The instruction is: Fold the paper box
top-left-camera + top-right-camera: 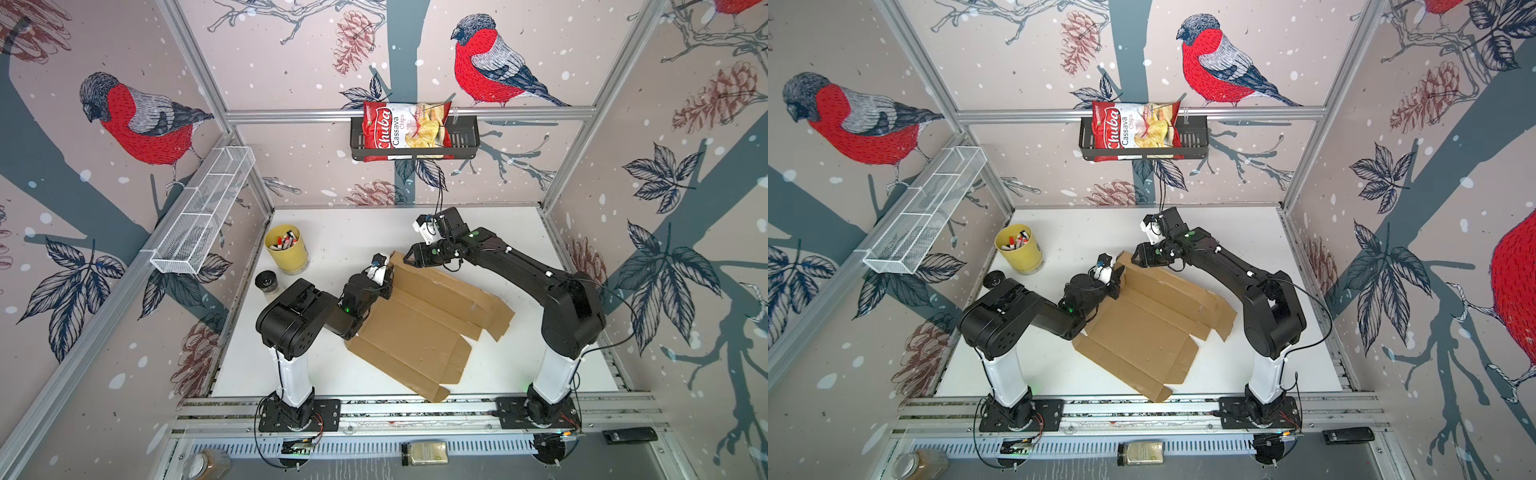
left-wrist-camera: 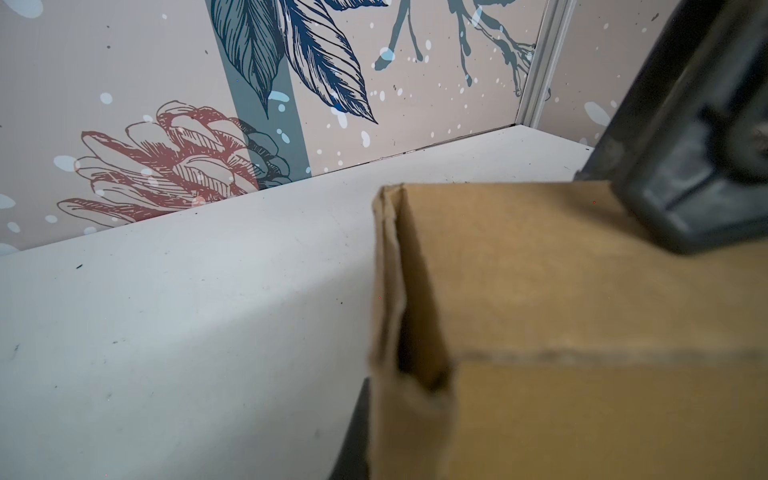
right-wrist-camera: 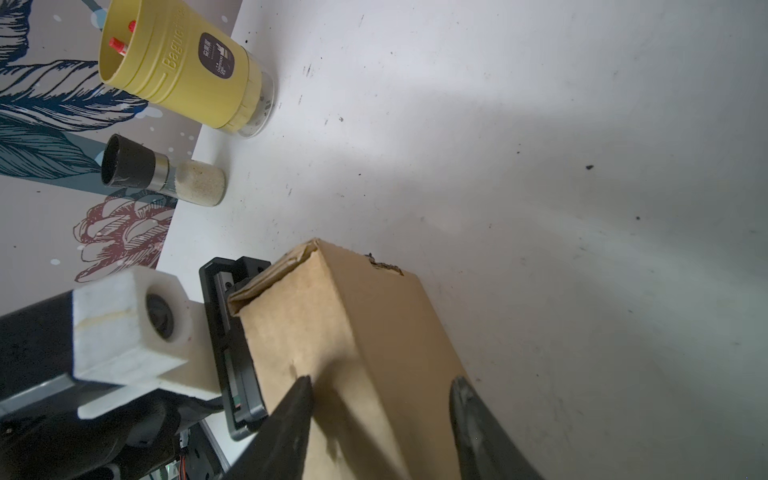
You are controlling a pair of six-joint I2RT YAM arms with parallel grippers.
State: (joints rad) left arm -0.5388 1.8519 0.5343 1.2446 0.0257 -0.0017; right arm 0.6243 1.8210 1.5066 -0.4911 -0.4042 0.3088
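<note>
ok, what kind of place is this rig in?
Probably a lab data-collection cell: aluminium frame with bird-print wall panels, two robot arms bolted to a rail, white table holding the paper box.

In both top views the paper box (image 1: 415, 332) fills the centre of the table (image 1: 507, 374). Lower right of it and the strip along the upper edge lie bare. At left, a yellow cup (image 1: 291, 255) and a dark-capped shaker (image 1: 268, 282) narrow the passage beside the wall.

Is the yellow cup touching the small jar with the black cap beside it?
Apart. The right wrist view shows a strip of bare table between the yellow cup and the jar.
</note>
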